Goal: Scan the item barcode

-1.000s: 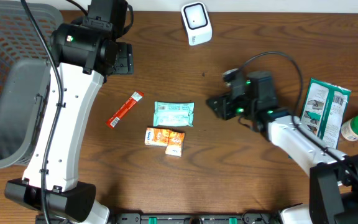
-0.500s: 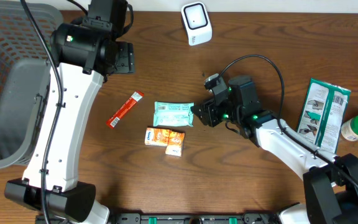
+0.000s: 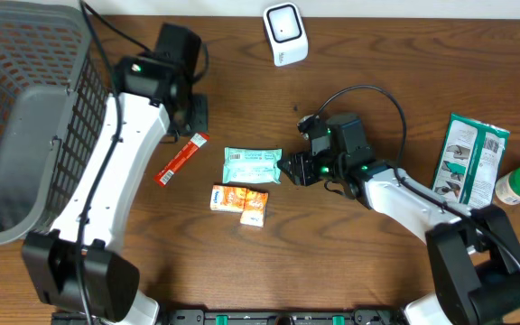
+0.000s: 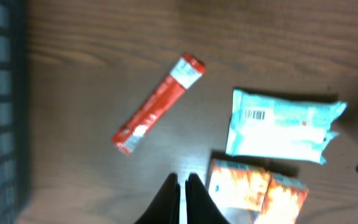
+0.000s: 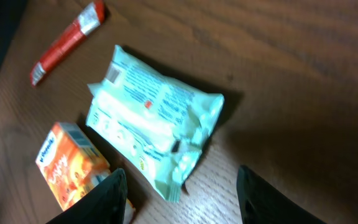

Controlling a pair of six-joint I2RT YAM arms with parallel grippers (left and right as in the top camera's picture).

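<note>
The teal packet (image 3: 253,165) lies flat on the table (image 3: 350,262), barcode up, just beside the orange boxes (image 3: 239,200). The pick looks about to start: the right gripper (image 3: 298,169) sits low by the packet's right end, its 2 jaws apart, holding nothing. Next, straddle that end, close, and lift toward the white scanner (image 3: 284,33). The left gripper (image 4: 180,190) hangs near the red stick (image 3: 181,158), closed and empty

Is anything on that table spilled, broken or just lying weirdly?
Nothing looks spilled or damaged. The red stick packet lies diagonally, and the teal packet and orange boxes sit near each other at slightly different angles, all flat on the table. That seems ordinary scatter, not a mishap.
</note>
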